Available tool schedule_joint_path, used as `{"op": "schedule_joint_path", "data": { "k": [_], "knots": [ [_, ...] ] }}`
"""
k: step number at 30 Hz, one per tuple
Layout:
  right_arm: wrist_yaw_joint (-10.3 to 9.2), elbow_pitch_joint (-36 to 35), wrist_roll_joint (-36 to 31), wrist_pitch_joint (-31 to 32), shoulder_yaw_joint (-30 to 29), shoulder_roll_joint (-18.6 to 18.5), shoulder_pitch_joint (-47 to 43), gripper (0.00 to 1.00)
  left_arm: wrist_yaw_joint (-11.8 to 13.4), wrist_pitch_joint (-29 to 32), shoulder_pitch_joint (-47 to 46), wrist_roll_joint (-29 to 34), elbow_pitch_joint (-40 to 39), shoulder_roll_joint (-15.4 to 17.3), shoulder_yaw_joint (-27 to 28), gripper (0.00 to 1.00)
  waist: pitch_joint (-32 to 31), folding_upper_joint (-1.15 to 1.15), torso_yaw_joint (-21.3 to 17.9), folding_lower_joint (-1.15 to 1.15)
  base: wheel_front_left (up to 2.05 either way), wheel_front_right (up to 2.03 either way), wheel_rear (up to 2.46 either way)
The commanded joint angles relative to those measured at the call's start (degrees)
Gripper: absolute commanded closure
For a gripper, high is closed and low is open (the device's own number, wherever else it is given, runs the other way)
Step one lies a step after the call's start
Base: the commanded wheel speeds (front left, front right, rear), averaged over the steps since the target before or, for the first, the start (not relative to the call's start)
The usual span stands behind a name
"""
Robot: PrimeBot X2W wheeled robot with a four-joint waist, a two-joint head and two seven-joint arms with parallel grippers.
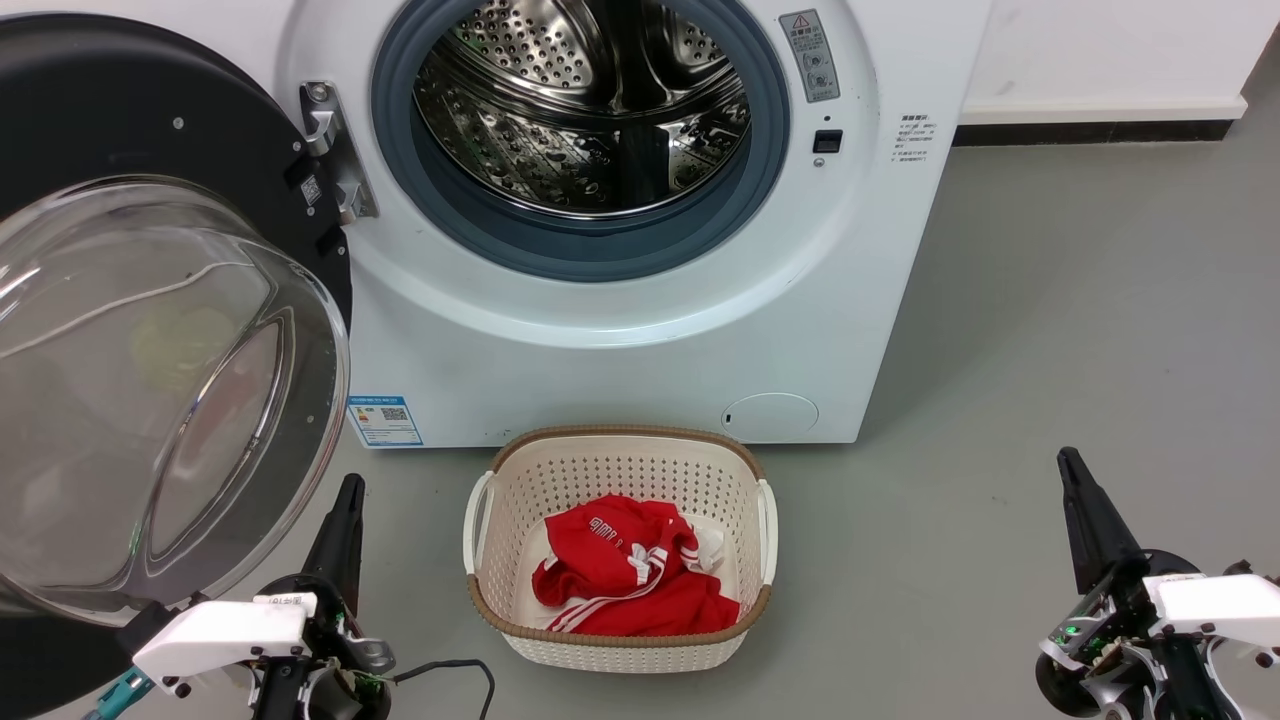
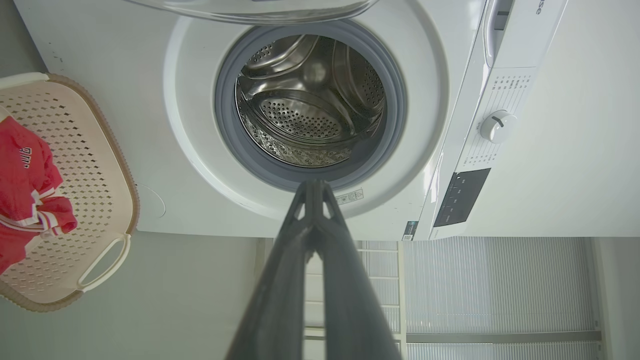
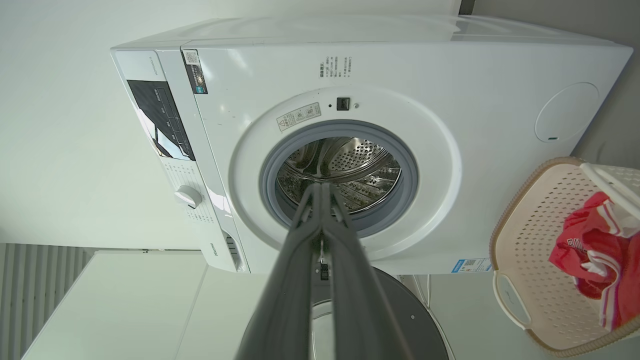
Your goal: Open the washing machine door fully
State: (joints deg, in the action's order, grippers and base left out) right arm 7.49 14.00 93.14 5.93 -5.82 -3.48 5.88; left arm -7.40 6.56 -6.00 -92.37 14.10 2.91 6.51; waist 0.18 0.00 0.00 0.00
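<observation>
Washing machine door (image 1: 120, 330) stands wide open, clear of the drum (image 1: 590, 110); we judge the task essentially done; left gripper (image 1: 350, 490) and right gripper (image 1: 1068, 462) both pinched together, empty.

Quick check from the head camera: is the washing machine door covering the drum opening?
No, the washing machine door hangs swung out on its hinge at the left, and the steel drum is fully exposed.
</observation>
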Motion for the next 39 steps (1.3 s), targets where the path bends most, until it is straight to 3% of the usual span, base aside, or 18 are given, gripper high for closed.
{"op": "schedule_joint_path", "data": {
  "k": [1,39],
  "knots": [
    [0.00,0.07,-0.33,0.26,-0.11,0.15,0.56,1.00,-0.26,0.18,-0.49,-0.08,0.05,-0.05,0.15,1.00,0.00,0.00,0.00,0.00,0.00,0.00,0.00],
    [0.00,0.08,-0.51,0.49,-0.41,0.38,0.60,1.00,-0.26,0.17,-0.49,-0.09,0.04,-0.05,0.14,1.00,0.00,0.00,0.00,0.00,0.00,0.00,0.00]
  ]
}}
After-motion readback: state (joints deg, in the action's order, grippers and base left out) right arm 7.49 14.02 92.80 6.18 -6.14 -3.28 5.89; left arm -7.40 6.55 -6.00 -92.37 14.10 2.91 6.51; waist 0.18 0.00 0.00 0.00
